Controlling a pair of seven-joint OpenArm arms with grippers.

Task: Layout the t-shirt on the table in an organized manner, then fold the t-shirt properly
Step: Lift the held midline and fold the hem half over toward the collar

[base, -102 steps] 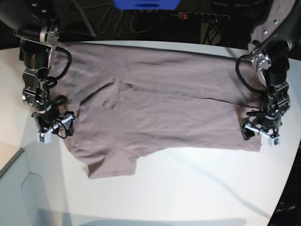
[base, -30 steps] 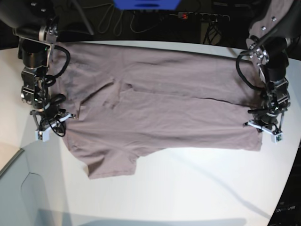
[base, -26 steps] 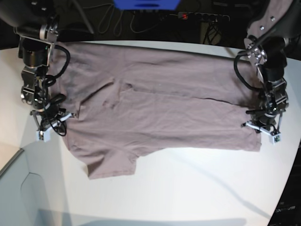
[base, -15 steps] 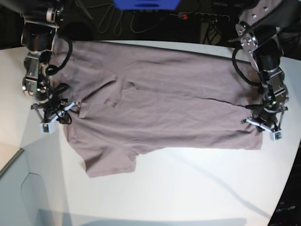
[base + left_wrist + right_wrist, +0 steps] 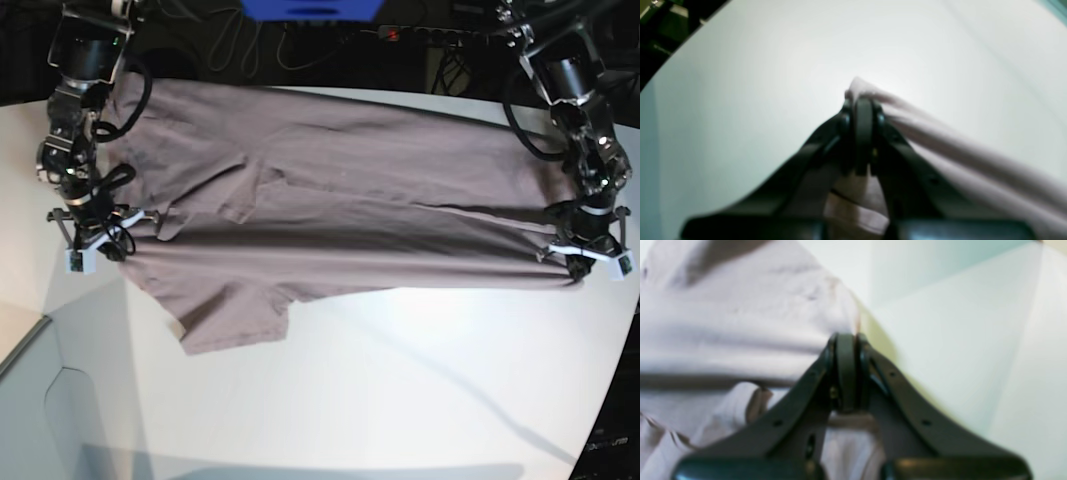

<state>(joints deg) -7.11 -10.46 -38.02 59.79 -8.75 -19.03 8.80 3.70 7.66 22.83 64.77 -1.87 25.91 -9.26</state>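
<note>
Spanning table (image 5: pixel 400 400): mauve t-shirt (image 5: pixel 350 210), taut, creased.

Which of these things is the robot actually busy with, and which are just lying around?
In use:
- t-shirt, spread across the white table
- left gripper, shut on the t-shirt's edge
- right gripper, shut on the opposite edge

Just there:
- power strip and cables behind the table
- blue object at the back

Left gripper (image 5: pixel 588 262) and right gripper (image 5: pixel 92 247) both clamped, arms outstretched
</note>
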